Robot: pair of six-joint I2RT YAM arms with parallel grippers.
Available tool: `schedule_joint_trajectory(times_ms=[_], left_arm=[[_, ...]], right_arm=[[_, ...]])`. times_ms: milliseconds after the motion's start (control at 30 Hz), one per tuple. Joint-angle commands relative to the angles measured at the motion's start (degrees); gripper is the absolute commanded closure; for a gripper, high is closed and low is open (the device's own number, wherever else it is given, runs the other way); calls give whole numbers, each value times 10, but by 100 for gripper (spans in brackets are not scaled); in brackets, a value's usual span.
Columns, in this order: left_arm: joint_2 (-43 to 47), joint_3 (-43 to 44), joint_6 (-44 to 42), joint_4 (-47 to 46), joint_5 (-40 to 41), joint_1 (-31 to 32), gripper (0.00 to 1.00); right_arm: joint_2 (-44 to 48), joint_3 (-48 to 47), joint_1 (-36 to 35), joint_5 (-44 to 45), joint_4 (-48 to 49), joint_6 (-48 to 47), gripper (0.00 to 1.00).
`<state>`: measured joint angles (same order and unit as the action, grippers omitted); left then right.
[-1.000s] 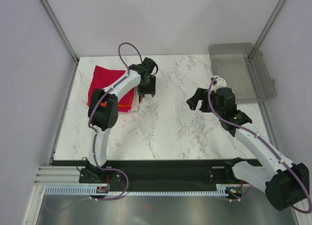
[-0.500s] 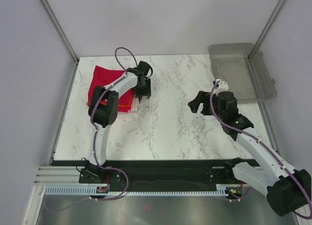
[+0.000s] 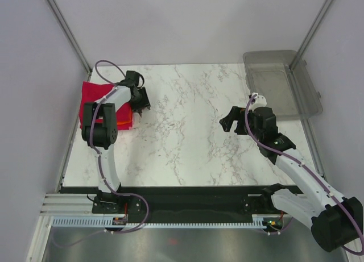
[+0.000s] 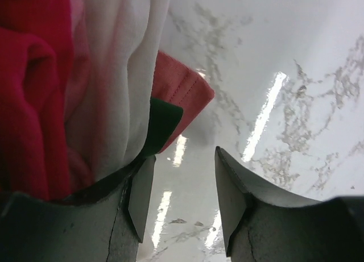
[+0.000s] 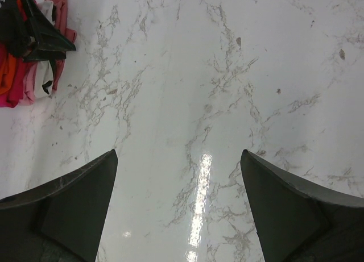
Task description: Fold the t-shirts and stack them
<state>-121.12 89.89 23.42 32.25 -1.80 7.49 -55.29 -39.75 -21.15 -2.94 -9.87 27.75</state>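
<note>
Bench: white marble, pale walls, bin far right.
T-shirts: stacked far left.
Left end effector: half spread, finger touching them.
Right end effector: spread wide, empty.

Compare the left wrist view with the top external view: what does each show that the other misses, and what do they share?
Only the left wrist view shows the stack's layered edges close up: a white fold, a salmon-red stitched hem and a small dark green patch. Only the top external view shows the clear grey bin and the right gripper, open above bare marble. Both show the crimson shirt, the marble table and the left gripper, its jaws apart with nothing between them, beside the stack.
</note>
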Motion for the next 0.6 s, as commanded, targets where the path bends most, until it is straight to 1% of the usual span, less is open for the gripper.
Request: schedule_joint_trajectory(times_ms=[0, 67, 133, 167, 200, 267, 300, 333, 367, 433, 500, 533, 567], left_arm=[[13, -28, -13, 6, 53, -23, 44], [30, -47, -5, -11, 45, -22, 43], [70, -71, 0, -32, 21, -13, 41], [90, -106, -2, -72, -2, -5, 37], [131, -122, 0, -83, -3, 7, 35], [170, -159, 4, -102, 7, 42, 28], [207, -169, 7, -107, 16, 53, 27], [223, -176, 11, -107, 16, 73, 26], [243, -191, 17, -106, 35, 82, 24], [303, -225, 23, -112, 39, 106, 22], [345, -254, 36, -120, 53, 127, 18], [395, -291, 42, -127, 58, 134, 9], [417, -313, 53, -133, 65, 141, 1]], right_arm=[[-2, -2, 1, 5, 14, 2, 3], [-2, 0, 1, 9, 13, 2, 2], [-1, 2, 1, 11, 13, 1, 2], [-1, 4, 1, 15, 13, 1, 2], [-1, 5, 1, 19, 13, 1, 2], [0, 7, 1, 24, 13, 2, 2], [0, 9, 1, 26, 12, 4, 2], [2, 10, 1, 26, 13, 6, 2], [3, 12, 2, 39, 14, 7, 2], [8, 14, 1, 31, 15, 1, 2], [28, 27, 1, 43, 10, -2, 2], [38, 34, 1, 50, 9, -6, 2], [47, 41, 1, 59, 9, -10, 2]])
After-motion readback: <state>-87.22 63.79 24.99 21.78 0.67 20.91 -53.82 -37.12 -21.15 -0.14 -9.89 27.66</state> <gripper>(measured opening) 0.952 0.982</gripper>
